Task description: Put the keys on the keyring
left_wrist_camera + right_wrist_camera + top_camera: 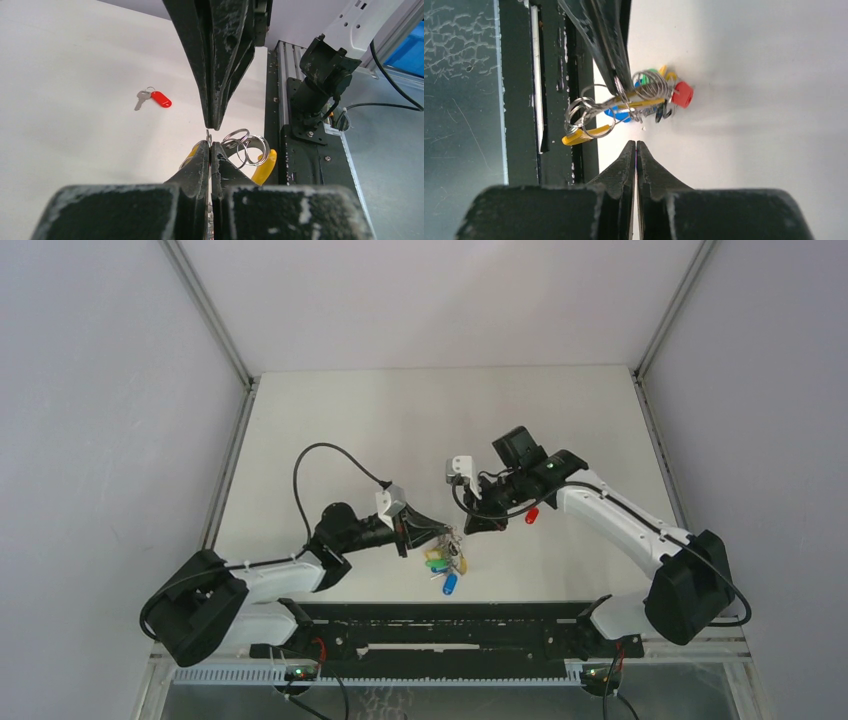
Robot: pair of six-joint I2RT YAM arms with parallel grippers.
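Observation:
My left gripper [438, 532] is shut on the keyring [447, 558] and holds it up, with green, blue and yellow keys hanging below. In the left wrist view the gripper [210, 145] pinches a thin wire loop, with more grey rings [245, 145] and a yellow part [265, 167] beside it. My right gripper [478, 520] is shut with nothing seen in it, its tip just next to the bunch [644, 97]; it shows at the bottom of its own view [636, 145]. A red-headed key [533, 513] lies on the table behind it, also seen from the left wrist [160, 99]. No loose yellow key shows.
A black rail [440, 625] runs along the table's near edge, close under the bunch [556, 100]. The right arm's base [325, 70] stands at its right end. Grey walls close the table on left, back and right.

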